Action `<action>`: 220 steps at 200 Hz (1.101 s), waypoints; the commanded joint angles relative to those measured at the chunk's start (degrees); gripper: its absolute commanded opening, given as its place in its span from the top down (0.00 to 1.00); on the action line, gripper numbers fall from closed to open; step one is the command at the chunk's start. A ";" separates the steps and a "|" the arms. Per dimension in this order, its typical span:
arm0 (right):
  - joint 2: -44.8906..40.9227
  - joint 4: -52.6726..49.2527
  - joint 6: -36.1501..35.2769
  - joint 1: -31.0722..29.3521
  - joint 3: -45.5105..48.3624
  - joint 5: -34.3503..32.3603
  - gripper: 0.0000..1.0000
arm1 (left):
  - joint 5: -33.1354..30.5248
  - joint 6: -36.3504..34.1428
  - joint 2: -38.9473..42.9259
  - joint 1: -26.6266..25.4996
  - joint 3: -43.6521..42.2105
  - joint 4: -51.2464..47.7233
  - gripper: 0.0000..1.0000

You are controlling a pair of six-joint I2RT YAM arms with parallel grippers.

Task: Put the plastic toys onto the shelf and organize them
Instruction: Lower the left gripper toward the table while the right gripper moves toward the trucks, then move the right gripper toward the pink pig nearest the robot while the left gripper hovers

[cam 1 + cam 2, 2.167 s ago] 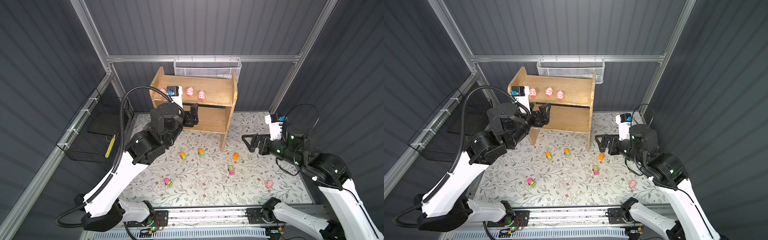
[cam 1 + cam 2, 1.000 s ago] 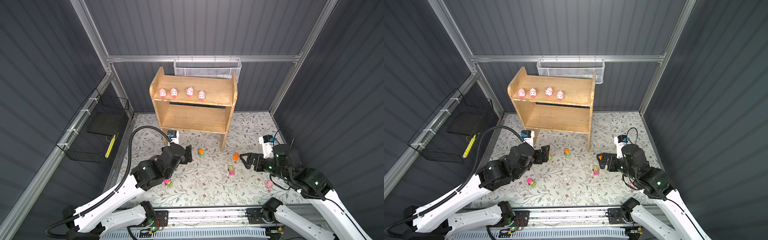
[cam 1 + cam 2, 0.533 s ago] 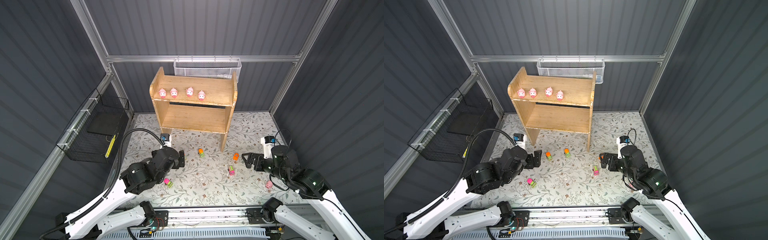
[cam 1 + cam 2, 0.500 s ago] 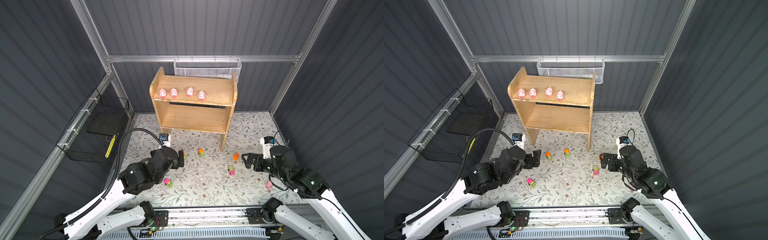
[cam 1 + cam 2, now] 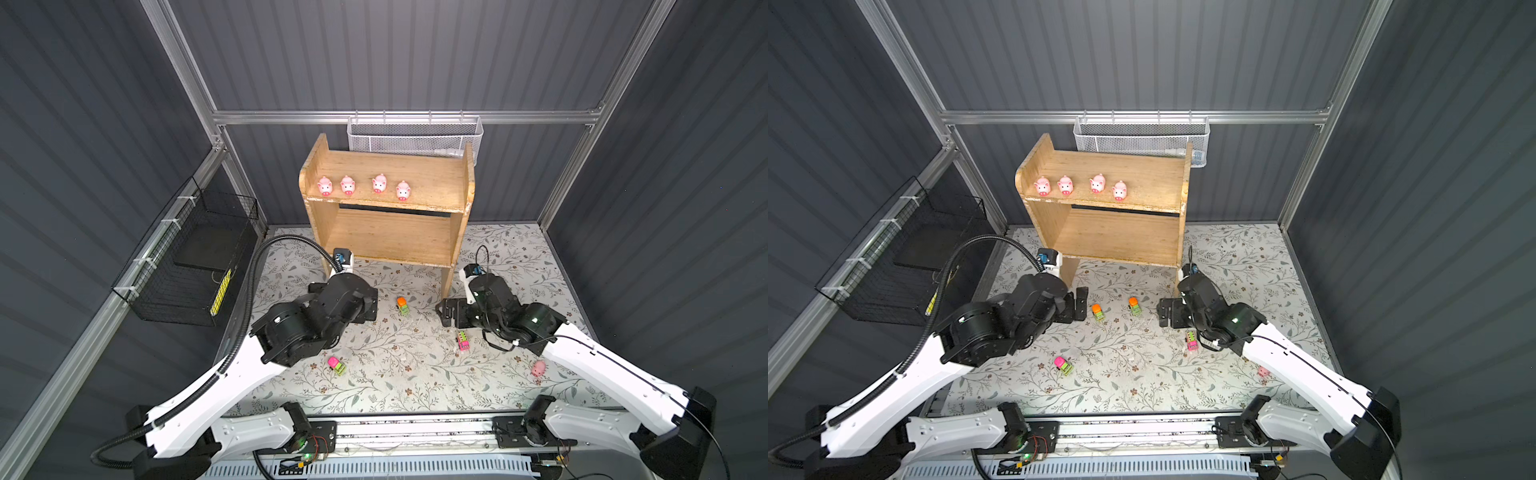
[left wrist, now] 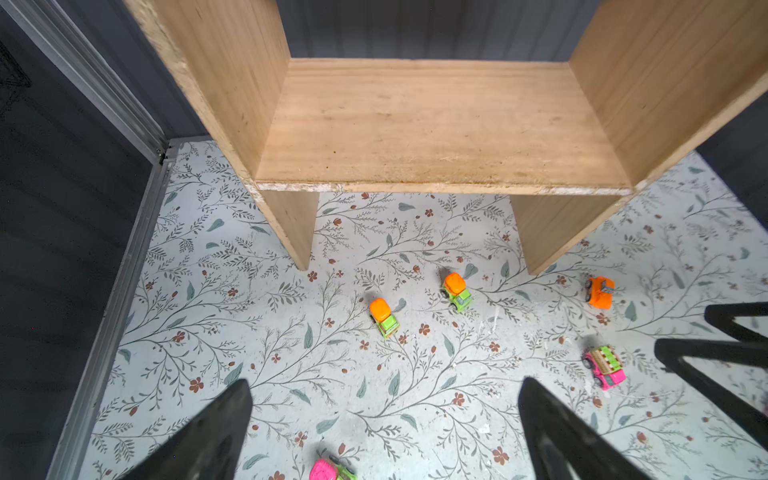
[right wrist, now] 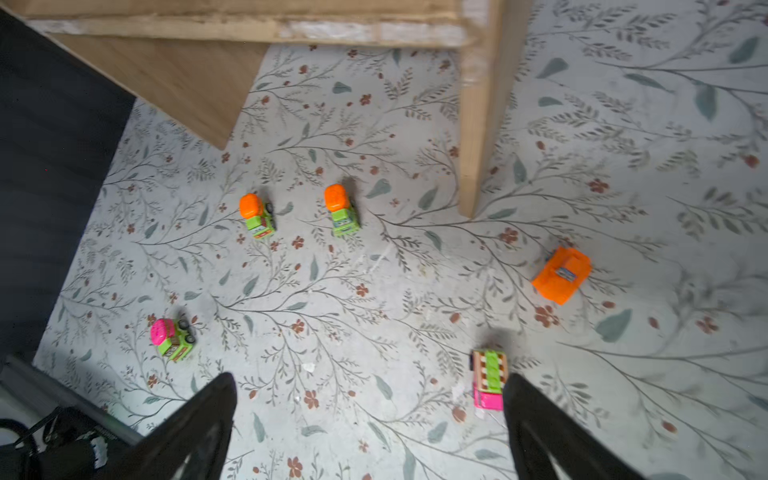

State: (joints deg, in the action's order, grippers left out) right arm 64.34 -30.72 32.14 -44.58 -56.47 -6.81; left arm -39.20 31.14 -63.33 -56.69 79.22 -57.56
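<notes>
Pigs (image 5: 348, 185), four, sit on the shelf (image 5: 390, 237) upper middle; one pig (image 5: 538, 368) and five cars (image 7: 340, 210) lie lower down, left end effector (image 6: 384, 395) and right end effector (image 7: 370, 382) spread wide, empty.

The shelf (image 5: 386, 237) is pale bare wood with visible grain, matt, its front edges chipped and rough. The pigs (image 5: 348, 185) are smooth pink plastic with a slight sheen; the toy vehicles (image 7: 341, 210) are glossy bright plastic. The counter (image 5: 399, 365) wears a matt floral-printed covering, scuffed white in spots
</notes>
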 commanded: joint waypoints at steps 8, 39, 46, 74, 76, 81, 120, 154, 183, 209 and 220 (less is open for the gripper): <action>0.91 5.08 1.19 -3.67 0.12 -1.11 0.01 | -1.67 3.75 2.04 0.06 1.11 -4.29 0.00; -5.06 1.55 2.73 -3.61 5.84 -7.16 0.01 | 2.84 4.11 2.84 0.04 0.07 1.42 0.00; -5.93 -0.50 3.33 -3.67 6.38 -9.06 0.01 | 3.95 3.88 2.69 0.00 -1.20 3.04 0.00; -9.63 -7.38 8.19 -3.51 9.78 -15.23 0.01 | 9.35 1.26 -0.28 0.01 -4.99 9.93 0.00; -9.86 -7.76 8.59 -3.50 10.14 -15.36 0.01 | 9.70 1.05 -0.54 0.00 -5.03 10.30 0.00; -10.73 -8.57 9.71 -3.34 11.02 -15.78 0.01 | 10.57 0.67 -1.45 -0.08 -5.18 10.93 0.00; -17.36 -15.73 17.11 -1.18 15.15 -17.46 0.01 | 15.79 -3.46 -3.40 0.00 -11.73 22.90 0.00; -19.52 -24.08 20.58 0.32 13.76 -22.74 0.01 | 20.13 -4.32 -1.62 -0.01 -20.24 32.26 0.00; -19.20 -24.83 19.34 6.43 13.60 -17.82 0.01 | 22.67 -4.43 -0.57 0.05 -25.88 38.65 0.00; -19.42 -26.71 19.24 10.10 13.93 -15.53 0.02 | 23.70 -4.67 -0.57 0.04 -28.99 41.23 0.00; -19.27 -28.18 19.06 11.35 13.54 -15.56 0.02 | 23.73 -4.97 -0.32 0.01 -30.23 41.98 0.00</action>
State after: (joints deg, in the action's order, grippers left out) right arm 45.19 -54.06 50.68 -35.27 -42.00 -23.59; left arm -17.52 27.57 -64.95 -56.64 51.37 -20.60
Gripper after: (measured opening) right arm 0.985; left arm 0.997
